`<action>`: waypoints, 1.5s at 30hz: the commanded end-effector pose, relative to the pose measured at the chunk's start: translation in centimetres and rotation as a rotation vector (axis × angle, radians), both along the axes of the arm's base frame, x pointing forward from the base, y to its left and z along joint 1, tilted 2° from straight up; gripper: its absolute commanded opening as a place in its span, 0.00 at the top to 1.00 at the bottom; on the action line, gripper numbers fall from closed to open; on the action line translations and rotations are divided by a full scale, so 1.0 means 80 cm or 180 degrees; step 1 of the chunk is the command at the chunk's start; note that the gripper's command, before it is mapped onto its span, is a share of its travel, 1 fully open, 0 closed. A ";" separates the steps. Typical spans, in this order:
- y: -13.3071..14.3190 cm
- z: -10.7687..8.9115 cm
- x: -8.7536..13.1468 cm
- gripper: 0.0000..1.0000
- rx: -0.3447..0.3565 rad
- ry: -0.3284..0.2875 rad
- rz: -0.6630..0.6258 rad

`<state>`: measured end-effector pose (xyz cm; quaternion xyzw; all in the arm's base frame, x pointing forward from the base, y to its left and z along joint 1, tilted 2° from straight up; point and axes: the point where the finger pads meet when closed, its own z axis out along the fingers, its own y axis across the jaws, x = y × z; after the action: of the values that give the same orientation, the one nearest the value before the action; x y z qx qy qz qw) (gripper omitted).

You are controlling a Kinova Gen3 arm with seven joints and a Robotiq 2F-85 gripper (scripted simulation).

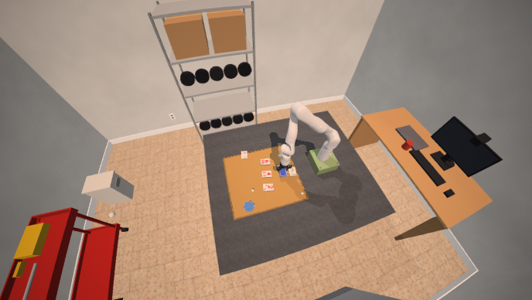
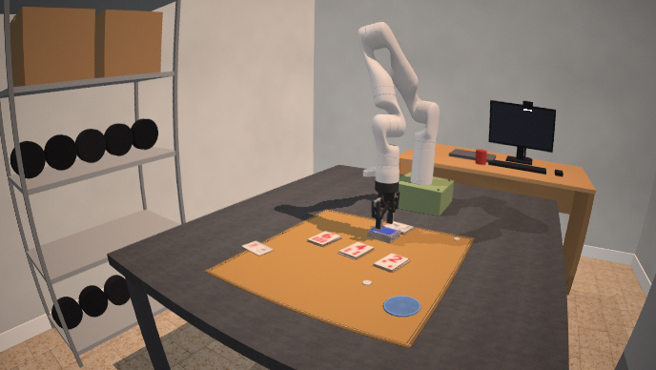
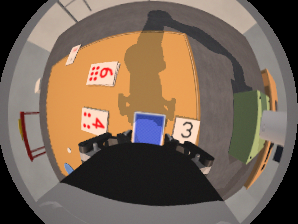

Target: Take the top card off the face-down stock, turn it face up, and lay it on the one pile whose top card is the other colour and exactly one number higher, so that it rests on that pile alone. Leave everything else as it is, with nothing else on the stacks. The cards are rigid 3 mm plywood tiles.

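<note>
The face-down stock (image 2: 383,233) is a blue-backed stack on the orange mat, also seen in the overhead view (image 1: 283,172) and in the wrist view (image 3: 148,127). My gripper (image 2: 379,224) points straight down at it. The fingers are open and straddle the top card's two sides (image 3: 148,141). Face-up piles lie nearby: a red 6 (image 2: 324,237), a red 4 (image 2: 356,249), a red 2 (image 2: 391,261), and a black 3 (image 3: 186,128) right beside the stock. A further card (image 2: 257,247) lies at the mat's far left.
A blue disc (image 2: 401,305) lies at the mat's near corner. Two small white pucks (image 2: 366,282) (image 2: 457,238) lie on the mat. The arm's green base (image 2: 425,193) stands behind the mat. A shelf rack stands at the left and a desk at the right.
</note>
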<state>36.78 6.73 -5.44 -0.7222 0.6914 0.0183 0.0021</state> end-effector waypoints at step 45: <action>0.000 0.001 0.001 0.15 0.0000 -0.0005 0.0000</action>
<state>36.78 6.73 -5.44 -0.7222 0.6914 0.0183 0.0021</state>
